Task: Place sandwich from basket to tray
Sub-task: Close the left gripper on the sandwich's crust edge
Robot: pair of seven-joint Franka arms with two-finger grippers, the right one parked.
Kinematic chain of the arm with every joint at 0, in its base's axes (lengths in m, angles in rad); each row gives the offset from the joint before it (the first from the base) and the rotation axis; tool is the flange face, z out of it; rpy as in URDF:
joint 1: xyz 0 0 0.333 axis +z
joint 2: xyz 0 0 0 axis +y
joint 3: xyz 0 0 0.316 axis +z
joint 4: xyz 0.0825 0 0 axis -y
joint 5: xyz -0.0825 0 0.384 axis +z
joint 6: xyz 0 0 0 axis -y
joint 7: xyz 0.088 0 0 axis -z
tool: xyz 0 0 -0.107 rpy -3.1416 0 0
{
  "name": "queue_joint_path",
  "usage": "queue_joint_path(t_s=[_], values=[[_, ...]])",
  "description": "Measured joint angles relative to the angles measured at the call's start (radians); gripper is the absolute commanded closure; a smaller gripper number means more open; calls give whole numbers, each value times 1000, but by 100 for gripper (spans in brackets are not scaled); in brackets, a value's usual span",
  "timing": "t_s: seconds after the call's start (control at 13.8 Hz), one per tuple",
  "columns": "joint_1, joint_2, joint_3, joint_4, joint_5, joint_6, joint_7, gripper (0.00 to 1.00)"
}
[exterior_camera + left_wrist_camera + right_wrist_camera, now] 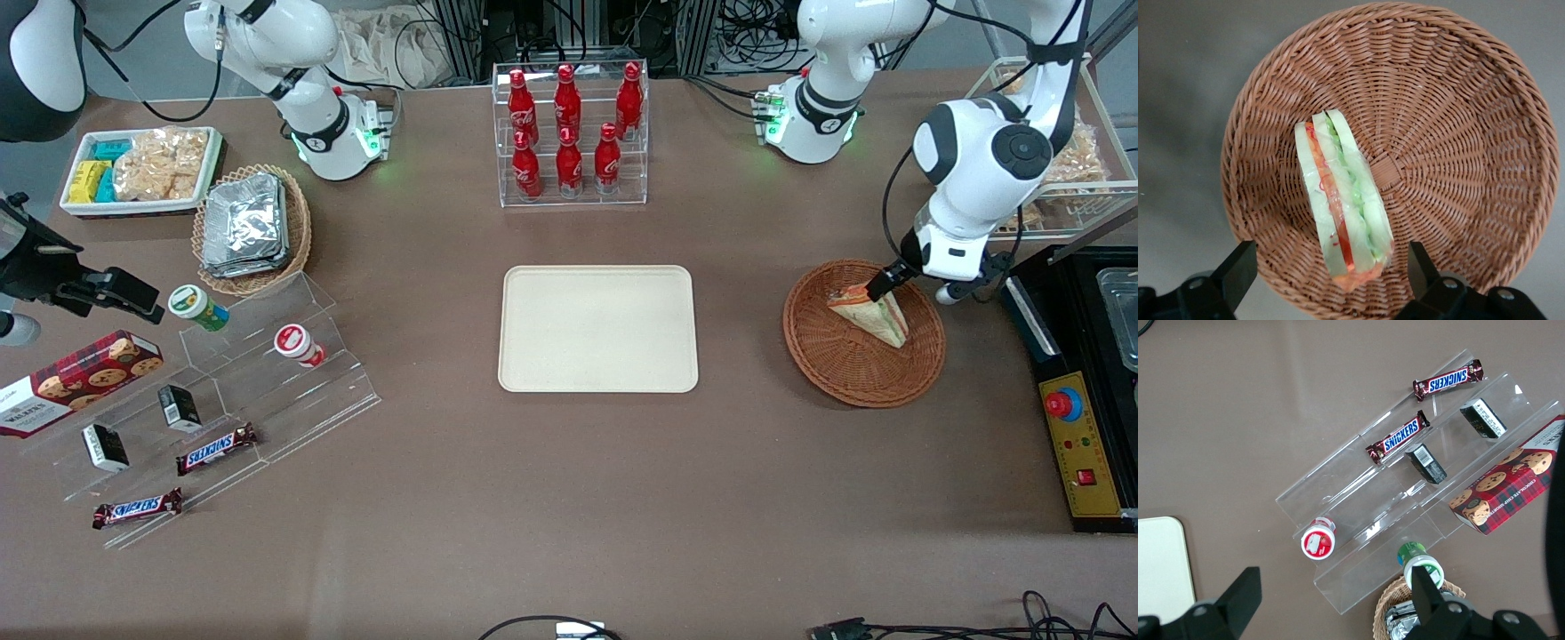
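Observation:
The sandwich, a clear-wrapped wedge of pale bread with red, orange and green layers, lies in the reddish-brown woven basket toward the working arm's end of the table. My gripper hangs just above the basket at the sandwich's end farther from the front camera. It is open, one black finger on each side of the sandwich's end, neither touching it. The cream-beige tray lies flat mid-table with nothing on it.
A clear rack of red bottles stands farther from the front camera than the tray. A black control box sits beside the basket at the table's edge. A tan basket of foil packets and acrylic snack steps lie toward the parked arm's end.

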Motion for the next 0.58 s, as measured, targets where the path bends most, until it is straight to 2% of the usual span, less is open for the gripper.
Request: queue_joint_path(t_s=[0.36,0.43,0.51,0.58], values=[[0,91,0,-27,0,132,-38,0],[0,106,0,-30,0,145,-42,2],[0,116,0,-30,0,150,-46,13],[0,122,0,-30,0,153,-52,31]])
